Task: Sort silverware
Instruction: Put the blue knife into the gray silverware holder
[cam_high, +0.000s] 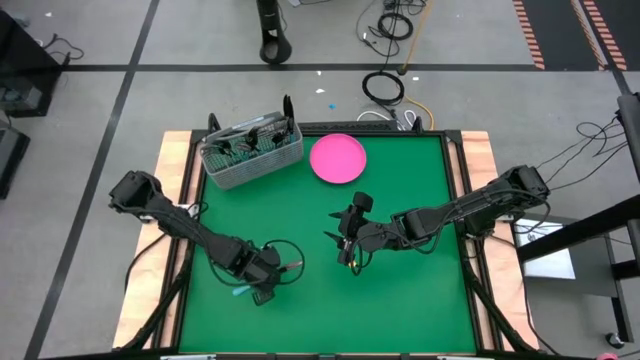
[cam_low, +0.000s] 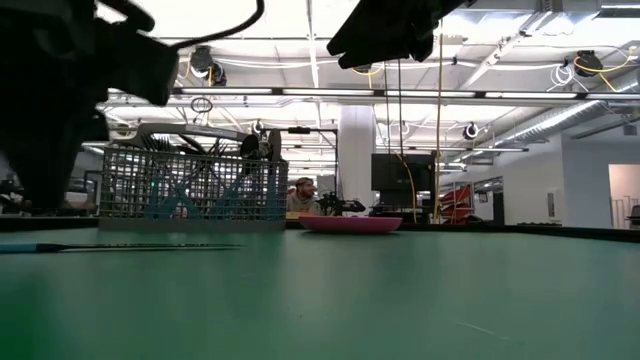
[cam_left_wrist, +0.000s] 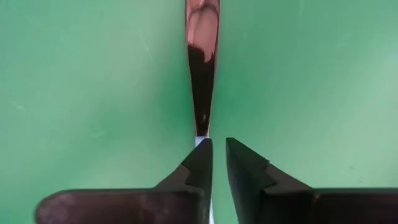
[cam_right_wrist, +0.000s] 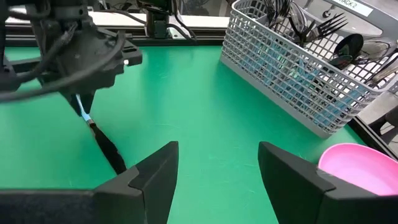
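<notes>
silverware (cam_high: 250, 140) in basket (cam_high: 252, 165), plate (cam_high: 337, 158) beside

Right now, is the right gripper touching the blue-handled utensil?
Apart. The right wrist view shows the right gripper, jaws open and empty, with the blue-handled utensil ahead beneath the left gripper.

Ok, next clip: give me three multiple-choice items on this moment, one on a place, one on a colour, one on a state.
1. Where does the wire basket stand?
A. on the far left part of the mat, beside the plate
B. in the near right corner
C. on top of the plate

2. What colour is the round plate?
A. blue
B. pink
C. white

3. How is the right gripper?
A. shut on a fork
B. open and holding nothing
C. shut on the plate

Key:
1 A, the high view shows it far left, next to the plate.
2 B, it is pink in the high view and the right wrist view.
3 B, its fingers stand wide apart over bare green mat.
</notes>
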